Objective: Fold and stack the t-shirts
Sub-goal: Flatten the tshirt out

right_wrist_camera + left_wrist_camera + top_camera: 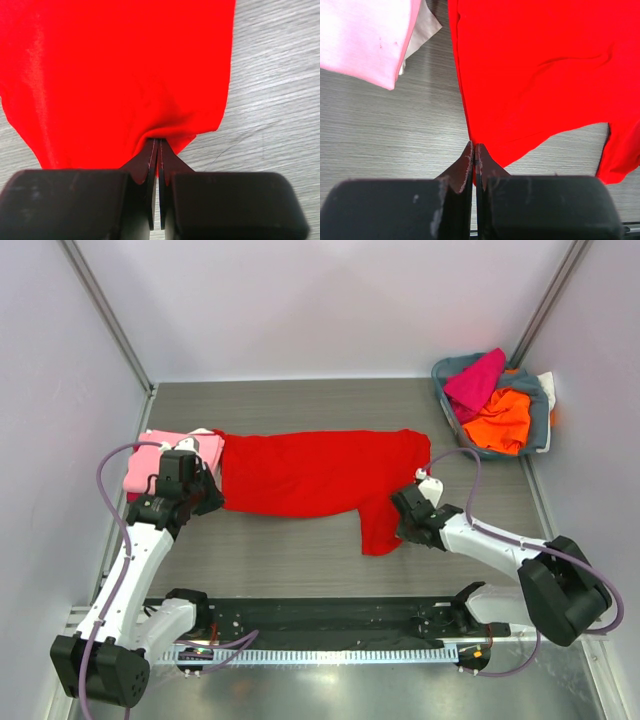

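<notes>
Bright red short-sleeved cloth t-shirt point(310, 475) lies spread on the grey wood-grain counter point(300, 560), its near-left corner held up by the left gripper, with one sleeve hanging toward the near edge.

Left gripper point(474, 146) is at the shirt's near-left hem corner. Jaws are pressed together, tips touching the hem. Cloth is caught between them.

Right gripper point(158, 142) is at the shirt's near-right sleeve end. Jaws are closed on a pinch of red cloth, and the fabric puckers at the tips.

Folded pale pink t-shirt point(150, 455) sits just beside the shirt's left end.

Grey-blue basket point(540, 415) is beyond the shirt's far-right end, well apart from it, and holds a magenta t-shirt point(475, 380), an orange t-shirt point(500, 422) and a white t-shirt point(547, 385).
</notes>
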